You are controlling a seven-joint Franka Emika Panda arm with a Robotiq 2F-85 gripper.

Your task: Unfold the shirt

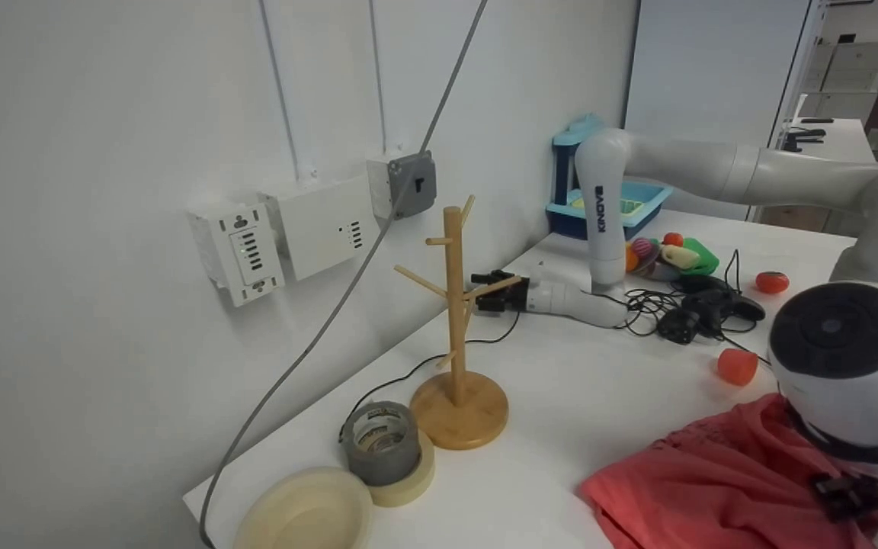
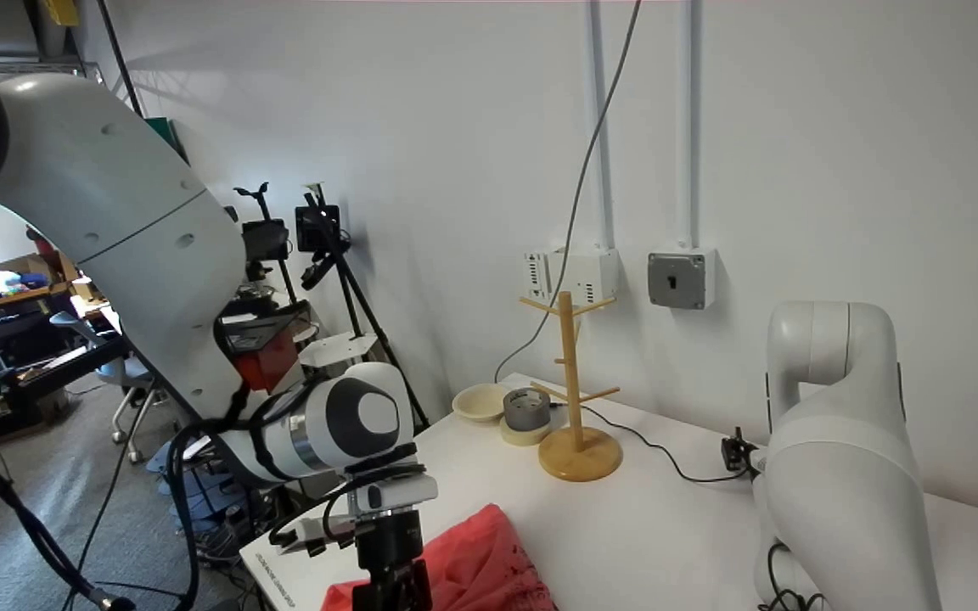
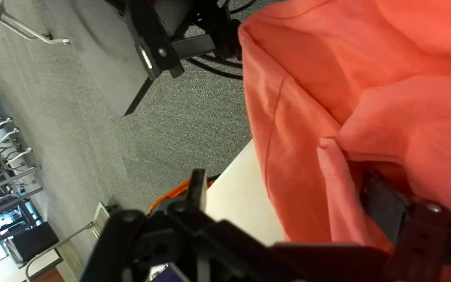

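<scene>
— Shirt (image 1: 721, 480) pinched right now, or loose?

— Loose, judging by the wrist view. End effector (image 3: 288, 184) right down at the fabric, fingers (image 3: 386, 205) spread super wide, gripping nothing. Just a single finger tucked into a fold.

— Laid out flat at all?

— Nah. Rumpled heap of coral red with faint dark marks, lying on the worktop (image 1: 530, 496) and poking past its edge against the carpet (image 3: 194, 113) in the wrist view.

— Closest neighbours?

— Small orange-red cup-like thing (image 1: 736, 367) close by in an exterior view. Next, a wooden mug tree (image 1: 455, 320), upright in both exterior views, beside a grey tape roll (image 1: 383, 467) stacked on a tan roll (image 1: 407, 493). Cream bowl (image 1: 303, 507) just past those, can't tell if touching.

— And further out?

— Black game controller (image 1: 706, 309), then a white arm (image 1: 603, 210) lettered KINOVA, bent down to the worktop. Farther back, a pile of colourful toy-like bits (image 1: 680, 257), plus a navy and light-blue basin (image 1: 650, 206).

— Anything up on the wall (image 1: 523, 91)?

— Yep: grey switch box (image 1: 414, 185), a couple of white boxes (image 1: 325, 229), and a grey cable (image 1: 306, 352) slanting down past them.
</scene>
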